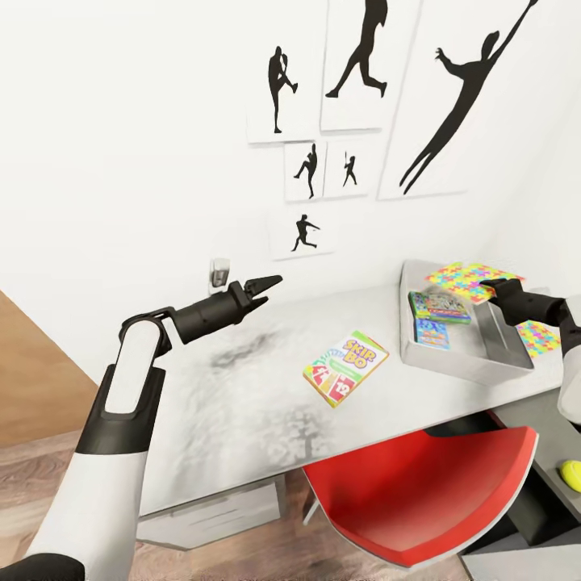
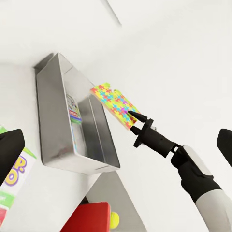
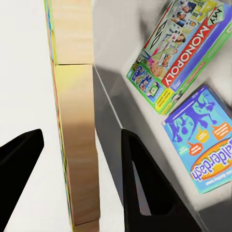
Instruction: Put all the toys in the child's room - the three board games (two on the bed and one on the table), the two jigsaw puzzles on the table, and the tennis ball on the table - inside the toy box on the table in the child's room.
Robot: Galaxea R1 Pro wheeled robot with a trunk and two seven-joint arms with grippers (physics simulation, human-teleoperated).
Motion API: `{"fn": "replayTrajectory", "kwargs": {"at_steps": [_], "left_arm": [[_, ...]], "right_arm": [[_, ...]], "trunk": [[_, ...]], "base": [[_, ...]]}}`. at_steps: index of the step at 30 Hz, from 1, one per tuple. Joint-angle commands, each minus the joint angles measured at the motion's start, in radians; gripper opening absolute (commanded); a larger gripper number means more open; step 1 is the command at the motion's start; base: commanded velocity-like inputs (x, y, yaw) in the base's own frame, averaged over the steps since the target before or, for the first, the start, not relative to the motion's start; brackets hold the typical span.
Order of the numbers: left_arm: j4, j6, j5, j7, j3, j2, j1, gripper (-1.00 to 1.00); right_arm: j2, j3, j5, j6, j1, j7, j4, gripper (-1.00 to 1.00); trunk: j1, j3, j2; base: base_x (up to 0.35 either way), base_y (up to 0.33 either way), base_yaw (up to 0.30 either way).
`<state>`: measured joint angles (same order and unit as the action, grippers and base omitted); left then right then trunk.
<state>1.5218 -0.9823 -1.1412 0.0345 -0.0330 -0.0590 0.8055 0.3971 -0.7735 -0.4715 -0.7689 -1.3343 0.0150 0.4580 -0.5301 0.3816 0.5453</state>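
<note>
The toy box [image 1: 464,365] sits on the right part of the bench [image 1: 242,403], near the wall. Inside it lie two board games: the green-edged Monopoly box [image 1: 438,307] on the far side and the blue Balderdash box [image 1: 432,332] just nearer, side by side on the tray's floor. A jigsaw puzzle [image 1: 466,280] is tilted over the far right rim of the toy box, and the right hand [image 1: 494,284] has its fingers either side of the puzzle's edge; from the right wrist view the wooden edge of the board [image 3: 75,121] stands between the two dark fingers [image 3: 140,193], with a gap on each side, so I cannot tell whether it is truly pinched. A second jigsaw puzzle [image 1: 539,337] lies flat on the bench just right of the toy box. The Skip-Bo box [image 1: 345,367] lies on the bench left of the toy box, apart from it. The tennis ball [image 1: 571,474] rests low down at the right, below the bench top, beside the red chair [image 1: 420,492]. The left hand [image 1: 262,286] hovers over the left part of the bench with nothing in it, its fingers spread apart at the tips. Black silhouette pictures [image 1: 363,105] hang on the white wall behind.
</note>
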Motion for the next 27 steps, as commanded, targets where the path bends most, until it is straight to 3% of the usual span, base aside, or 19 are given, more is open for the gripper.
{"fn": "replayTrajectory", "kwargs": {"at_steps": [1,27], "left_arm": [[0.000,-0.005,0.003,0.003,0.001,-0.001,0.002,1.00],[-0.028,-0.022,0.000,0.002,-0.001,-0.007,0.038,1.00]], "right_arm": [[0.000,-0.006,-0.002,-0.002,-0.003,0.002,0.000,-1.00],[0.000,-0.006,-0.004,0.010,-0.030,0.002,-0.002,-1.00]], "trunk": [[0.000,0.003,0.002],[0.000,0.045,0.002]], "base": [[0.000,0.000,0.000],[0.000,0.000,0.000]]}}
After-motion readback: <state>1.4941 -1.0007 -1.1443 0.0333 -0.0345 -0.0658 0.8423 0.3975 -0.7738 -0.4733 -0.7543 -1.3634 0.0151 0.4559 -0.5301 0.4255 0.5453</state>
